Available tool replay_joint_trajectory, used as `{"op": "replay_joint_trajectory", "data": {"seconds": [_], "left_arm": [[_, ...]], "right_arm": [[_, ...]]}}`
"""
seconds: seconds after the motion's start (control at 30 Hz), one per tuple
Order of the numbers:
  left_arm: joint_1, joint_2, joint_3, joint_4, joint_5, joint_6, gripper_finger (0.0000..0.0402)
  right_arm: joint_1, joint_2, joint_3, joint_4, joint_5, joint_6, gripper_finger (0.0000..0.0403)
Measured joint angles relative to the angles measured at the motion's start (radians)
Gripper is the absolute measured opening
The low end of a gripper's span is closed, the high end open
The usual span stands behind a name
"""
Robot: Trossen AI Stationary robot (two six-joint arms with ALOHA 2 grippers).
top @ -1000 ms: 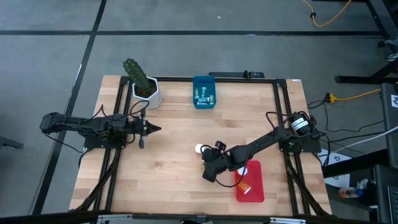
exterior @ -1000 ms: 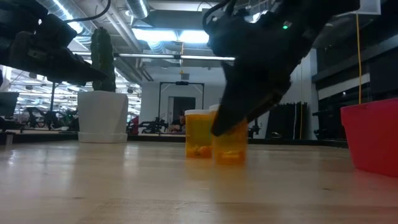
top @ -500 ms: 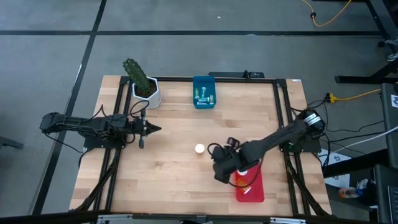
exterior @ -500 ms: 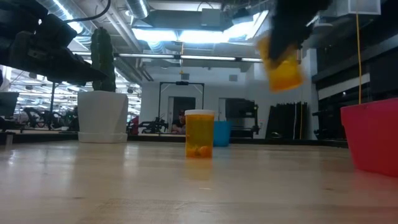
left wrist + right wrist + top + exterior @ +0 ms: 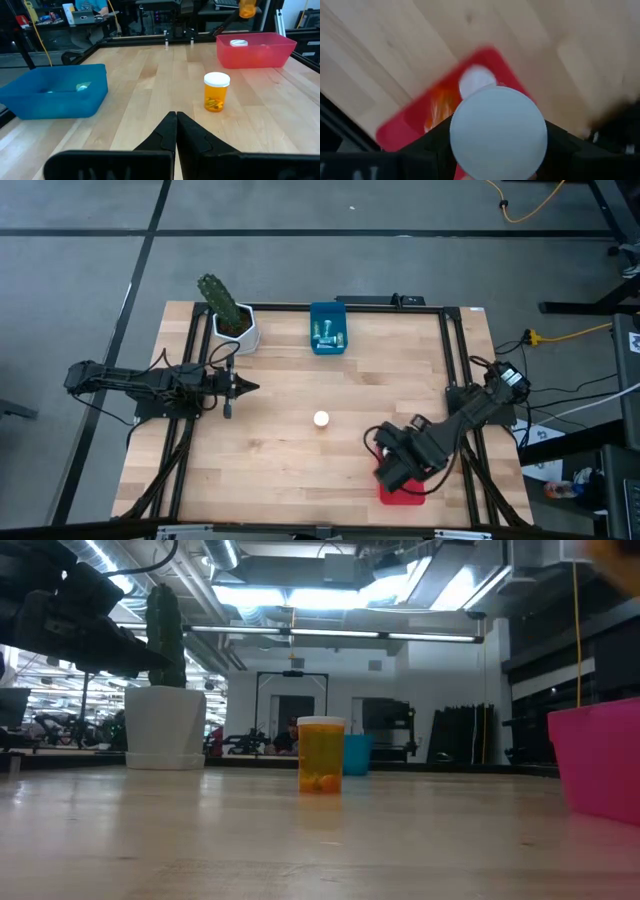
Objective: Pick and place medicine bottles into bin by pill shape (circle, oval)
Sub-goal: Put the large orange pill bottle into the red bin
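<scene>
My right gripper hangs over the red bin, shut on an orange medicine bottle whose white cap faces the wrist camera. The bottle also shows in the left wrist view, high above the red bin. Another orange bottle stands upright on its base mid-table. One more orange bottle lies in the red bin. My left gripper is shut and empty at the table's left, above the wood. My right gripper pinches the orange bottle between its two fingers, one on each side of the body just under the white cap. The fingers point down from above. The bottle is lifted clear, over the red bin; the cap hides the body.
A blue bin at the far middle holds several small pale bottles. A white pot with a green cactus stands at the far left. Black rails run along the table's left and right sides.
My right gripper has lifted the orange bottle from beside the standing bottle and carried it toward the table's right and near edges, ending over the red bin. The other orange bottle has stayed in place.
</scene>
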Motion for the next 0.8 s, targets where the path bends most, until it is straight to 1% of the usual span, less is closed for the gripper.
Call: {"op": "replay_joint_trajectory", "data": {"seconds": [0.1, 0.17, 0.3, 0.47, 0.7, 0.8], "left_arm": [[0.000, 0.000, 0.000, 0.000, 0.000, 0.000, 0.0000], [0.000, 0.000, 0.000, 0.000, 0.000, 0.000, 0.0000], [0.000, 0.000, 0.000, 0.000, 0.000, 0.000, 0.0000], [0.000, 0.000, 0.000, 0.000, 0.000, 0.000, 0.0000], [0.000, 0.000, 0.000, 0.000, 0.000, 0.000, 0.0000], [0.000, 0.000, 0.000, 0.000, 0.000, 0.000, 0.0000]], "right_arm": [[0.024, 0.001, -0.028, -0.010, -0.064, 0.087, 0.0197], [0.034, 0.001, -0.046, 0.004, -0.096, 0.116, 0.0197], [0.040, 0.002, -0.090, 0.095, -0.158, 0.115, 0.0197], [0.045, 0.001, -0.159, 0.188, -0.273, 0.113, 0.0198], [0.042, 0.001, -0.256, 0.282, -0.285, 0.112, 0.0198], [0.034, 0.001, -0.271, 0.290, -0.285, 0.112, 0.0203]]}}
